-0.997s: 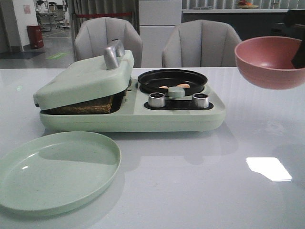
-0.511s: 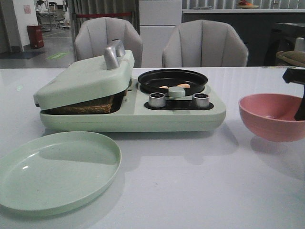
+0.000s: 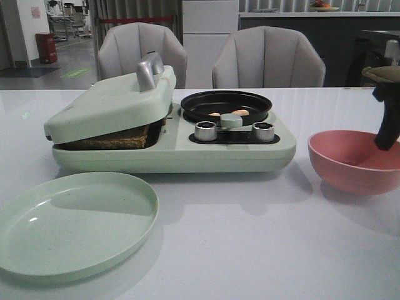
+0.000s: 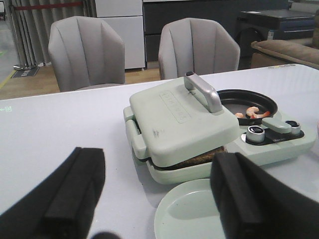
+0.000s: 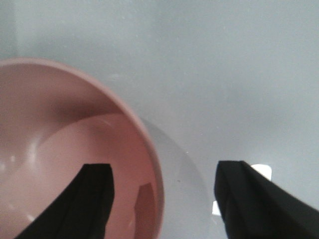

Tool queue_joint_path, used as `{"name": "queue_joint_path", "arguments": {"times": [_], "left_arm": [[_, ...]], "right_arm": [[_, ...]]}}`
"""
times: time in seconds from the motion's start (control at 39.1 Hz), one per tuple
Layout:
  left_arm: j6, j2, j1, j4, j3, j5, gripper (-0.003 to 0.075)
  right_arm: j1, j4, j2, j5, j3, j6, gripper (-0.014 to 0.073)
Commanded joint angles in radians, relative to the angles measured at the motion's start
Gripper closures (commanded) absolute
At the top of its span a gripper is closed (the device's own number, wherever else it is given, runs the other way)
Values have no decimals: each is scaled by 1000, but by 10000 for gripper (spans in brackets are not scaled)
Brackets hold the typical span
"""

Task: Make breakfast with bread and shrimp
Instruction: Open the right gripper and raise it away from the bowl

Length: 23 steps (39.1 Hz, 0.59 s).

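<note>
Progress: The cooking stage appeared loaded; plating onto the green plate (image 3: pixel 75 225) was not yet done.
Bread (image 3: pixel 115 139): Sat under the tilted lid (image 3: pixel 112 103) in the press half of the appliance (image 3: pixel 175 153), toward the table's left edge. Only a dark brown, rough crust edge showed.
Shrimp (image 3: pixel 232 113): Small, curled, pale orange-pink pieces lay in the round black pan (image 3: pixel 226 105) at the appliance's far side, behind two silver knobs (image 3: pixel 205 130).
Pink bowl (image 3: pixel 353 161): Smooth, matte, rounded; stood on the table (image 3: pixel 250 250) near the right edge and looked empty.
Right gripper (image 5: pixel 162 199): Jaws released, straddling the bowl's rim without clamping it.
Left gripper (image 4: pixel 154 199): Jaws spread wide, grasping nothing, near the table's front edge.
Appliance: Mint green, smooth plastic, rounded corners, metal handle (image 3: pixel 150 70).
</note>
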Motion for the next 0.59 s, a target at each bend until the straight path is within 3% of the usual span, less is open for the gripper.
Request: {"name": "queue_joint_path", "arguments": {"times": [0.0, 0.28, 0.56], "left_arm": [[-9, 12, -7, -7, -27, -76, 209], [-9, 12, -7, -7, -27, -76, 209], [-9, 12, -7, -7, -27, -76, 209]], "right_arm": [[11, 3, -131, -37, -26, -66, 41], [139, 14, -365, -139, 5, -129, 41], [279, 124, -601, -359, 226, -129, 41]]}}
